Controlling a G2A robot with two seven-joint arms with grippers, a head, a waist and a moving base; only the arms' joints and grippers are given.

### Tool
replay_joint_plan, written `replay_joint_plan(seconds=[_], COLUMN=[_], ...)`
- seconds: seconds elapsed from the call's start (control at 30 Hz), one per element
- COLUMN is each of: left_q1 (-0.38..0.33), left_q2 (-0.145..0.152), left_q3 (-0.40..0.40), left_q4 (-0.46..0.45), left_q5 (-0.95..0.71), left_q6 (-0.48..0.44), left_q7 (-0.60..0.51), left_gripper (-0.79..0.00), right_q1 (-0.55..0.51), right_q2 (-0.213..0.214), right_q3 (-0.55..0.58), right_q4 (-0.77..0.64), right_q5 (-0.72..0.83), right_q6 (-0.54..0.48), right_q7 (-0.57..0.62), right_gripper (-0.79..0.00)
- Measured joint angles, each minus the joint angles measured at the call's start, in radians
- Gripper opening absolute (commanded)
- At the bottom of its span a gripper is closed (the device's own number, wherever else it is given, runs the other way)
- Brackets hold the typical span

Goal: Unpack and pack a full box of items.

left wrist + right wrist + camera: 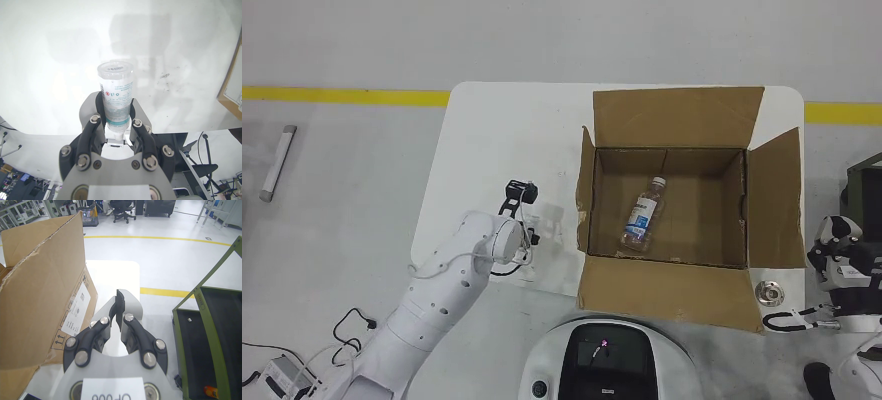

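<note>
An open cardboard box (762, 200) stands on the right half of the white table (492, 130). One clear bottle with a blue-and-white label (642, 213) lies on the box floor. My left gripper (117, 108) hangs over the bare table left of the box, shut on a second clear bottle with a white and teal label (116, 91). That bottle's flat base faces the wrist camera and its cap sits back between the fingers. My right gripper (118, 303) is shut with nothing in it, beside the box's right outer wall (41, 285).
A small round object (769, 292) lies beside the box's front flap. A green cart (208, 332) stands off the table to the right. The box's flaps spread outward. A box corner (230, 79) lies close to the left gripper.
</note>
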Motion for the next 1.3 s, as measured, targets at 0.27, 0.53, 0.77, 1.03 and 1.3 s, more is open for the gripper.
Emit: replay_joint_plan(seconds=[0.27, 0.53, 0.77, 1.03, 1.3], left_q1=[0.079, 0.083, 0.025, -0.034, -0.033], left_q2=[0.028, 0.044, 0.045, 0.043, 0.043], left_q3=[-0.128, -0.280, -0.362, -0.361, -0.360], left_q4=[-0.297, -0.585, -0.753, -0.775, -0.775], left_q5=[0.006, -0.081, -0.203, -0.355, -0.355], left_q6=[0.011, -0.002, 0.007, -0.017, -0.015], left_q7=[-0.149, -0.247, -0.250, -0.242, -0.243], left_gripper=[-0.785, -0.785, -0.785, -0.785, -0.785], right_q1=[0.000, 0.000, 0.000, 0.000, 0.000], right_q2=[0.000, 0.000, 0.000, 0.000, 0.000], right_q3=[0.000, 0.000, 0.000, 0.000, 0.000], right_q4=[0.000, 0.000, 0.000, 0.000, 0.000], right_q5=[0.000, 0.000, 0.000, 0.000, 0.000], right_q6=[0.000, 0.000, 0.000, 0.000, 0.000], right_q7=[0.000, 0.000, 0.000, 0.000, 0.000], right_gripper=[-0.785, -0.785, -0.785, -0.785, -0.785])
